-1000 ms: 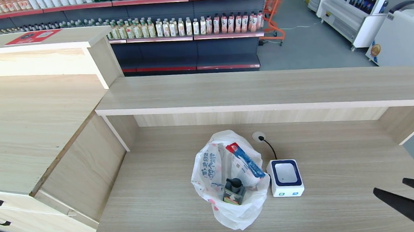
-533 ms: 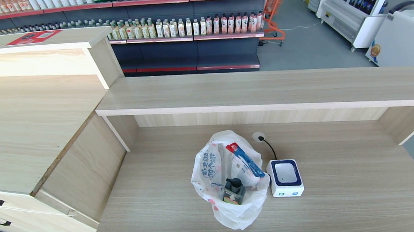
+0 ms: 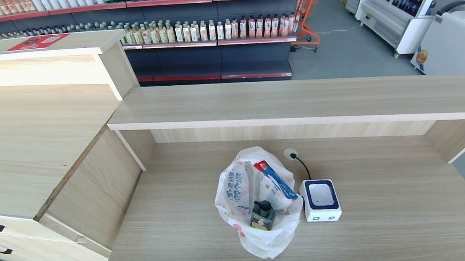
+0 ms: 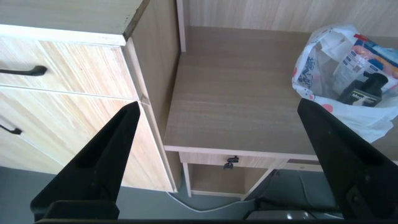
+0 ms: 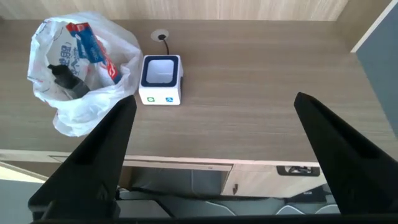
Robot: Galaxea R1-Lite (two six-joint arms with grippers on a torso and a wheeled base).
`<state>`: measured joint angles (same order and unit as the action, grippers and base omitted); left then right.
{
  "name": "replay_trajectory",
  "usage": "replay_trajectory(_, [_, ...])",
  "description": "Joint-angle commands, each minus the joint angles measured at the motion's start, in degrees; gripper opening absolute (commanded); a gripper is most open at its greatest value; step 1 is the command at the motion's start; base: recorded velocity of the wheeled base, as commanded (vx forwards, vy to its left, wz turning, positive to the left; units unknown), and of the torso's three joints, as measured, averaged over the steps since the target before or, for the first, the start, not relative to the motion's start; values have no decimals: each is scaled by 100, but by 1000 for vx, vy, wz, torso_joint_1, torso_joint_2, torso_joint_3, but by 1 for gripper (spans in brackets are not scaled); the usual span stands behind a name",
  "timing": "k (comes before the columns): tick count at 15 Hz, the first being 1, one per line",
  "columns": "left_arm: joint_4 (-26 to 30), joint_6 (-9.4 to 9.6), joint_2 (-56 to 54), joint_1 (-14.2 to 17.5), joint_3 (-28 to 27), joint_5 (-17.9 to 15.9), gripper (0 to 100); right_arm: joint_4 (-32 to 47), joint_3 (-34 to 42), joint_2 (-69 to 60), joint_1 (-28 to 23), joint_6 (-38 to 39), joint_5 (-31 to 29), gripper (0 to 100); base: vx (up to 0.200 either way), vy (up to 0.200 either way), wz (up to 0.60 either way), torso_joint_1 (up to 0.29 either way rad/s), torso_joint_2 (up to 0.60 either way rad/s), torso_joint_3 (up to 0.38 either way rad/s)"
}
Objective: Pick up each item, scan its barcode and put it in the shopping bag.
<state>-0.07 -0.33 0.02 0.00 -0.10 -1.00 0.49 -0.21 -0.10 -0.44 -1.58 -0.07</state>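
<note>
Between and beyond the released, wide-spread left tool [image 4: 217,104] and right tool [image 5: 212,98], the shopping bag [image 3: 265,243] stood mouth-up on the tabletop [image 3: 386,218]. It held an upright pump bottle [image 3: 262,215] and a tall packet [image 3: 275,182] leaning on end.

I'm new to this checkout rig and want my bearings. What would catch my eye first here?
The white shopping bag stands open in the middle of the wooden counter, with a dark pump bottle and a red-and-blue packet already inside. Close beside it, on the robot's right, sits the white barcode scanner with a blue-framed window. Its black cable runs to a hole in the counter.
</note>
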Motion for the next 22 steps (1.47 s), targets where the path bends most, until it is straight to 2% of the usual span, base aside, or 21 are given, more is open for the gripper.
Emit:
replay_trajectory(1, [-1,-2,-2,0,1,3,100,13,3,10,0,0,-1,100,0,0,0,0,0,0])
replay_trajectory(4, [-1,-2,-2,0,1,3,100,13,3,10,0,-35,-1,100,0,0,0,0,0,0])
replay_trajectory(5, [-1,-2,-2,0,1,3,100,13,3,10,0,-26,-1,0,0,0,0,0,0,0])
replay_trajectory(11, [-1,-29,-2,0,1,3,100,13,3,10,0,18,-1,0,0,0,0,0,0,0])
replay_trajectory(20, [-1,7,-2,0,1,3,100,13,3,10,0,18,-1,0,0,-200,0,0,5,-1])
replay_trajectory(22, [-1,-11,-2,0,1,3,100,13,3,10,0,18,-1,0,0,0,0,0,0,0])
